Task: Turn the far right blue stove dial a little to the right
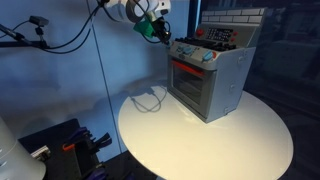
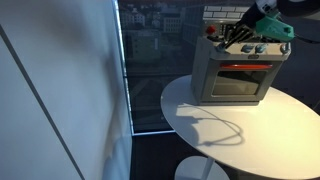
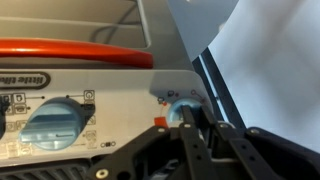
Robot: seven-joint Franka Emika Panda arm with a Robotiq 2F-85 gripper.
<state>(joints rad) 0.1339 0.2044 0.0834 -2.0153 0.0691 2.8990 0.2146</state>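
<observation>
The silver-grey toy stove stands on a round white table, and it shows in both exterior views. In the wrist view its panel carries light-blue dials: one large dial at the left and an end dial at the far right by the stove's side edge. My gripper has its fingers drawn close together on this end dial, which is partly hidden behind them. The gripper reaches the dial row from above in both exterior views. The red-trimmed door lies above the dials in the wrist view.
The round white table extends in front of the stove and also shows in an exterior view. A window pane with a dark frame stands beside the table. Cables hang behind the arm.
</observation>
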